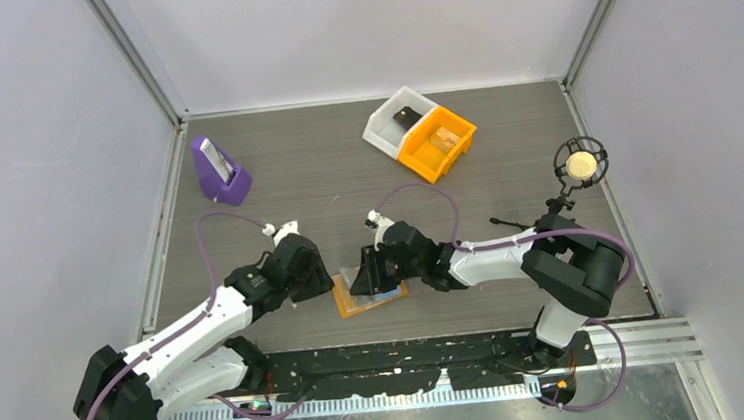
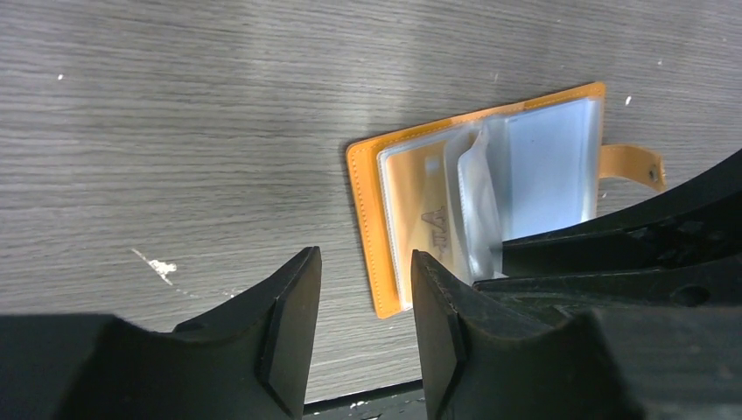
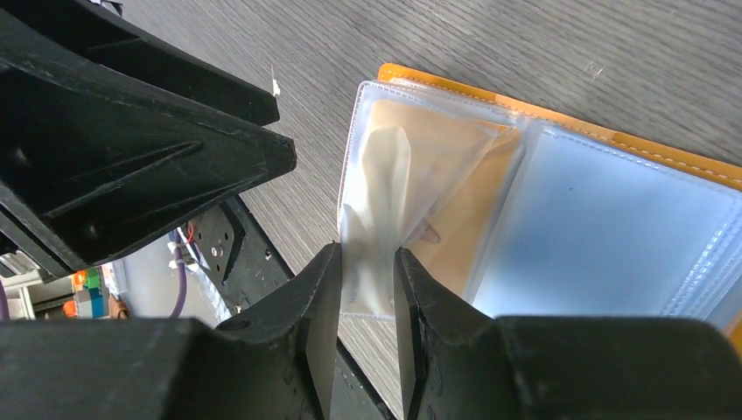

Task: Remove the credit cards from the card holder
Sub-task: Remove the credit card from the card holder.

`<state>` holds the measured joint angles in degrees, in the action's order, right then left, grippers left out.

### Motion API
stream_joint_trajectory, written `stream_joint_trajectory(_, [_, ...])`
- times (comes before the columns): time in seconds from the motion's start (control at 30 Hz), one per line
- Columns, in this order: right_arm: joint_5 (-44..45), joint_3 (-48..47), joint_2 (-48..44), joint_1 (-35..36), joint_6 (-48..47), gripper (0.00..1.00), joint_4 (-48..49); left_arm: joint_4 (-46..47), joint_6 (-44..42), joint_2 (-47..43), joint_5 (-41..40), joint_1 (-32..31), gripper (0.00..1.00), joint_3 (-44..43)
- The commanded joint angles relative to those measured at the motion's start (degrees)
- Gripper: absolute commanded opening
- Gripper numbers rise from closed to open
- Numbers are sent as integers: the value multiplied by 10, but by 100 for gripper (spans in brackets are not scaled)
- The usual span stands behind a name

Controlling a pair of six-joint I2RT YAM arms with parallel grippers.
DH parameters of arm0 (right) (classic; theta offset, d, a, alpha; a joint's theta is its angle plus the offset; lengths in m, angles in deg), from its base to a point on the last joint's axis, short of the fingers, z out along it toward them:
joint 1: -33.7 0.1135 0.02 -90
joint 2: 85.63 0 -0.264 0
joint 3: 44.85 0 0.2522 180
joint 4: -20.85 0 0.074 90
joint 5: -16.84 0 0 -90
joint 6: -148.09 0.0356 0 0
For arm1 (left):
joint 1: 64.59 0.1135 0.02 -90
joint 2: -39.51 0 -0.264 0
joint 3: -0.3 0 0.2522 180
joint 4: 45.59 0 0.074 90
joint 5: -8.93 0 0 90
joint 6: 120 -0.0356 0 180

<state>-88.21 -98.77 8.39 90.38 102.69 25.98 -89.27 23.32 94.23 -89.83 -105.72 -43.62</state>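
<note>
- The grey wood-pattern table (image 1: 305, 175) is carrying everything; the card holder (image 1: 347, 302) is lying open on it near the front edge, between the two arms.
- The left gripper (image 2: 363, 262) is hovering just beside the holder's left edge with its jaws apart, grasping nothing.
- The right gripper (image 3: 366, 254) is pinching one plastic sleeve (image 3: 372, 210) between its fingers (image 3: 319, 315) and is holding that sleeve up on edge.
- The card holder (image 2: 363, 219) is showing an orange stitched cover, opened like a book, with clear pockets inside.
- A light blue panel (image 3: 612, 236) is filling the right page.
- A tan piece with a dark mark (image 2: 433, 227) is showing through the left pockets; I cannot tell if it is a card.
- An orange strap (image 2: 626, 162) is sticking out from the right side, bearing a small stud (image 2: 652, 173).
</note>
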Motion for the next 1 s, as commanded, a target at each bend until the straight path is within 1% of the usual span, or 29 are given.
stream_joint_trajectory(0.0, [-20, 8, -25, -7, 11, 32, 42, 35, -12, 9, 2, 2, 44, -33])
stream_joint_trajectory(0.2, [-26, 13, -25, -9, 13, 36, 54, 34, -19, 25, 1, 3, 44, -47])
stream_joint_trajectory(0.4, [-29, 17, -25, -12, 16, 35, 60, 43, -24, 39, 11, 2, 44, -52])
stream_joint_trajectory(0.67, [-30, 21, -26, -15, 17, 34, 62, 80, -35, 52, 50, 2, 44, -48])
stream_joint_trajectory(0.97, [-26, 24, -31, -18, 16, 34, 62, 77, -34, 56, 50, 3, 43, -47])
